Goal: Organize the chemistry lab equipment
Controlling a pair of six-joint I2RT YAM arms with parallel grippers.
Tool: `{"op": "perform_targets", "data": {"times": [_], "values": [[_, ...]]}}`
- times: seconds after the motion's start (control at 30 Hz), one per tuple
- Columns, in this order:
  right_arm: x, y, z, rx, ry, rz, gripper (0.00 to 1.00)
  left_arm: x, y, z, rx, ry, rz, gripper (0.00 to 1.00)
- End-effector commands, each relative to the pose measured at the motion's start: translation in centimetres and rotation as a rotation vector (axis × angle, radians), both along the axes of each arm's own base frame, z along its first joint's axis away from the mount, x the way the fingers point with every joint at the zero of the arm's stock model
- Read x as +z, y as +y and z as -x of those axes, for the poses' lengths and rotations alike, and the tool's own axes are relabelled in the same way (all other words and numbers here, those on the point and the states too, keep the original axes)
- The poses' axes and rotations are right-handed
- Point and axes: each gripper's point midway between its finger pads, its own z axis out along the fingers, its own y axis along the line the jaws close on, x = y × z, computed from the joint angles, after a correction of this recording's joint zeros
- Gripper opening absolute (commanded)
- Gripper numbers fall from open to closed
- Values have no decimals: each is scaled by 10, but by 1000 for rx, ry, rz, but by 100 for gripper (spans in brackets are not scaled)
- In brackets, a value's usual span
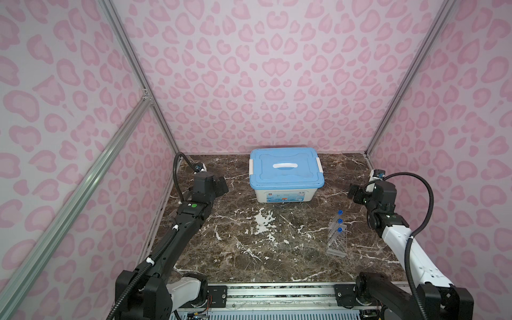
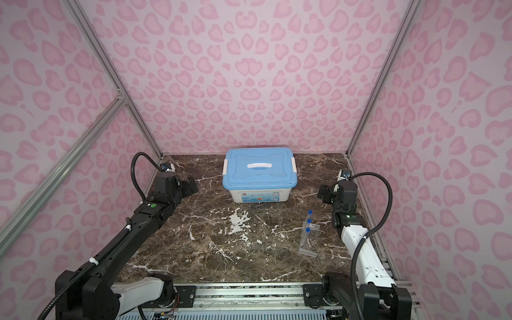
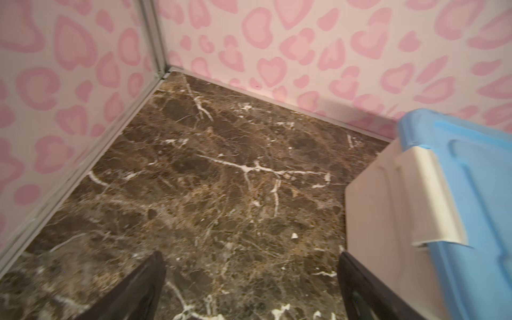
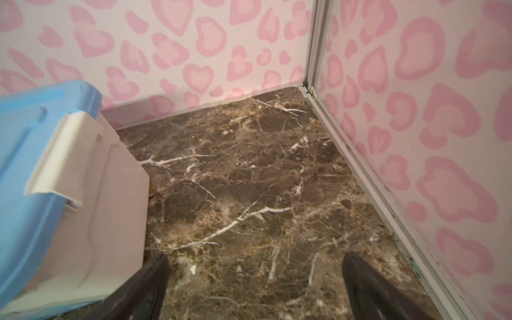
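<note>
Rack (image 1: 336, 250) holds three tubes (image 1: 339, 221); left claw (image 3: 249, 255) and right claw (image 4: 256, 255) spread — empty.

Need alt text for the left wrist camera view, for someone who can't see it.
The left gripper, jaws wide open and empty, hangs over the brown marble table beside a white bin with a blue lid and white side clip. Pink-spotted walls meet in a corner beyond.
</note>
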Motion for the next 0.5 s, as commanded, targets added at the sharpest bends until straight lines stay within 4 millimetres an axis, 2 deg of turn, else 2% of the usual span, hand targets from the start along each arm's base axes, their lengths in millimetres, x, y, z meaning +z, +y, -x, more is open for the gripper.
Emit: {"op": "perform_targets", "data": {"times": [0.0, 0.2, 0.47], "values": [[5, -18, 9, -91, -111, 76, 98, 3, 26, 4, 88, -54, -90, 98], [-18, -20, 23, -124, -226, 53, 99, -11, 42, 17, 127, -91, -152, 98], [-47, -17, 18, -108, -246, 55, 99, -37, 53, 12, 173, -122, -201, 98]]}}
